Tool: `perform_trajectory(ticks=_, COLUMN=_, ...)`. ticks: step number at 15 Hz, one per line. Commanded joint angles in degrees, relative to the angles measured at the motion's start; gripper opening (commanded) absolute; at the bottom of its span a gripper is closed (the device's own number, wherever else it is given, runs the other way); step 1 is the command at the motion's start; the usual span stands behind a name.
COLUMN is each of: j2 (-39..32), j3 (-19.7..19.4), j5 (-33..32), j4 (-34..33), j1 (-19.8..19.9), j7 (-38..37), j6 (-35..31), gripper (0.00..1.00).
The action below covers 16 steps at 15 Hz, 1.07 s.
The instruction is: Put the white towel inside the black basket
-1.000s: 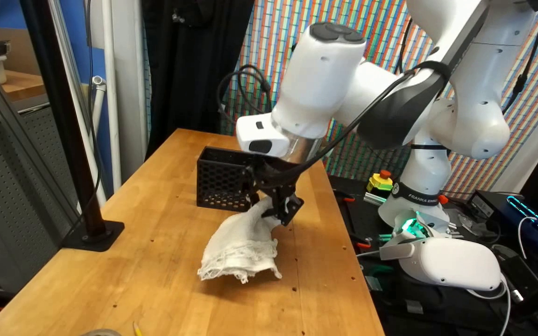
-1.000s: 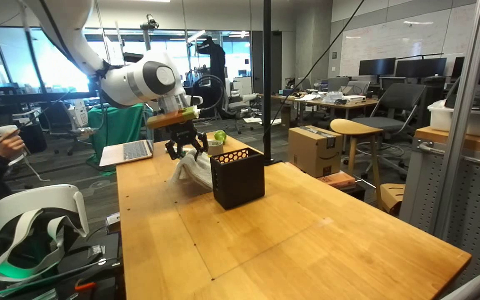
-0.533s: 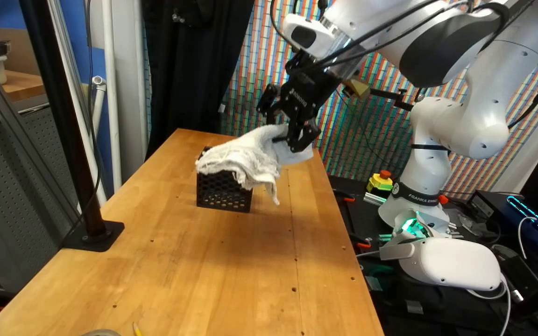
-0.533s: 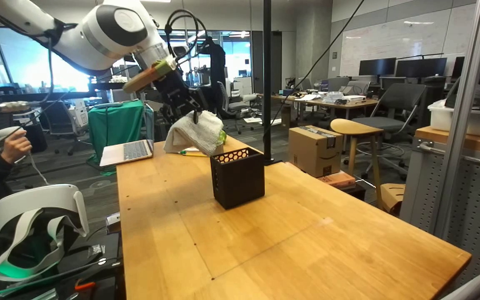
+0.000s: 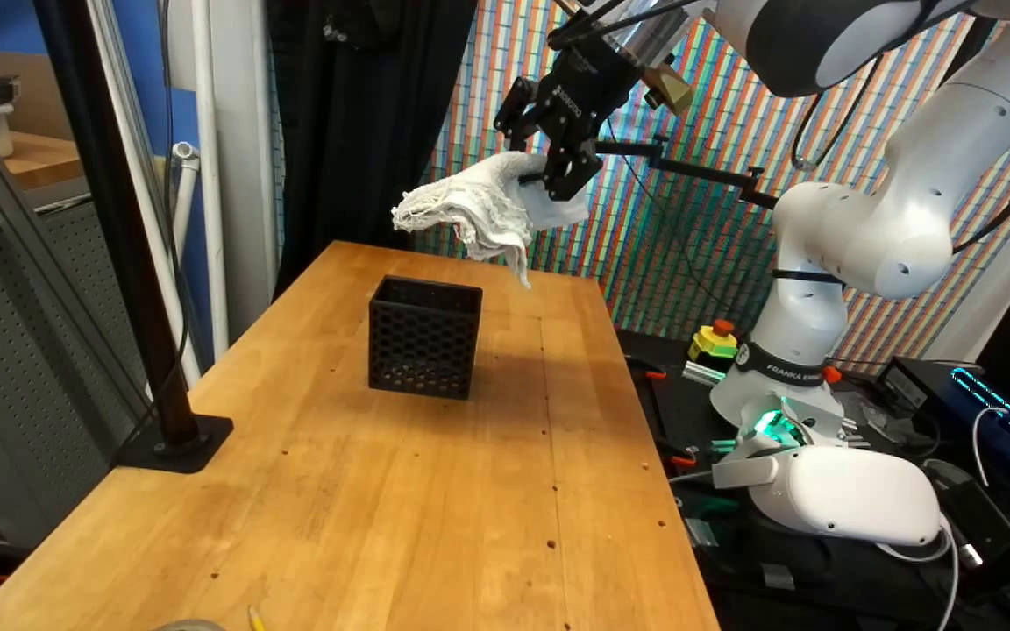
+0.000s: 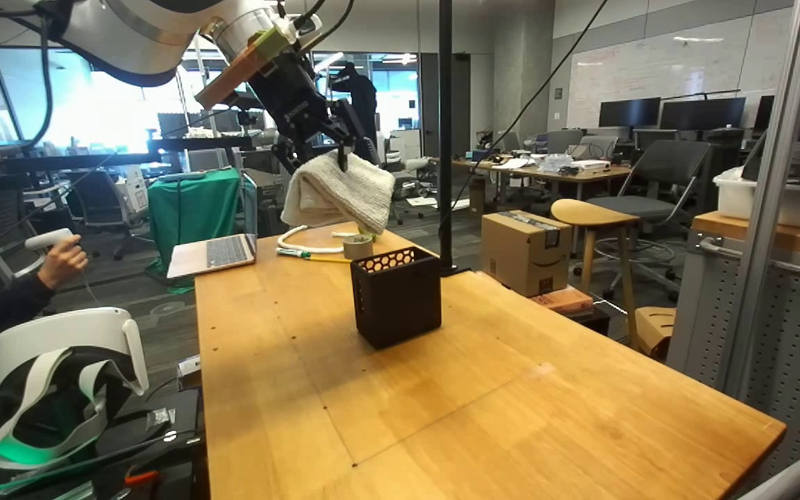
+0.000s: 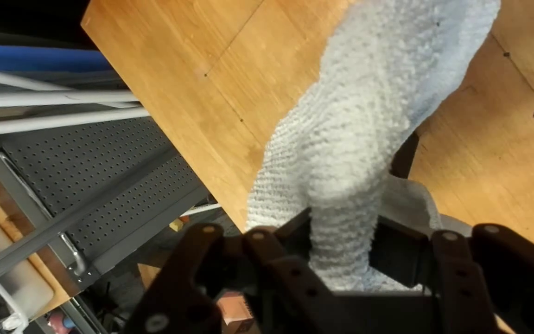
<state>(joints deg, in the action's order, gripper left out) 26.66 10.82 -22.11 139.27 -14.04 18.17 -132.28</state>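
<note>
The white towel (image 5: pixel 480 200) hangs in the air, draped and folded; it also shows in an exterior view (image 6: pixel 348 189) and in the wrist view (image 7: pixel 350 139). My gripper (image 5: pixel 540 168) is shut on a thick fold of the towel; its fingers press the fold from both sides in the wrist view (image 7: pixel 341 236). The black basket (image 5: pixel 424 346) stands upright on the table with its open top up; it also shows in an exterior view (image 6: pixel 398 302). Gripper and towel are higher than the basket's rim and apart from it. In the wrist view the towel hides most of the basket.
The wooden table (image 5: pixel 435 526) carries a black post (image 5: pixel 132 245) at one edge. A laptop (image 6: pixel 223 251), a tape roll (image 6: pixel 358 246) and a white tube (image 6: pixel 296 239) lie at the table's far end in an exterior view. A headset (image 5: pixel 838 499) rests beside the table.
My gripper has lifted the towel from close to the table to well above the basket's height and tilted. The basket has not moved and is uncovered in both exterior views.
</note>
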Motion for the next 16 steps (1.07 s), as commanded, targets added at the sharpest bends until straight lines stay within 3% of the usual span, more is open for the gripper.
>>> perform_trajectory(ticks=1, j2=-2.0, j3=-2.2, j5=-0.6, j4=-2.5, j1=0.4, j7=6.5, j6=0.3, gripper=0.15)
perform_trajectory(ticks=8, j2=-13.0, j3=-4.8, j5=2.6, j4=-10.1, j1=-0.4, j7=20.0, j6=0.7, gripper=0.15)
perform_trajectory(ticks=16, j2=-26.5, j3=-4.5, j5=14.3, j4=-19.0, j1=1.9, j7=33.4, j6=2.5, gripper=0.15)
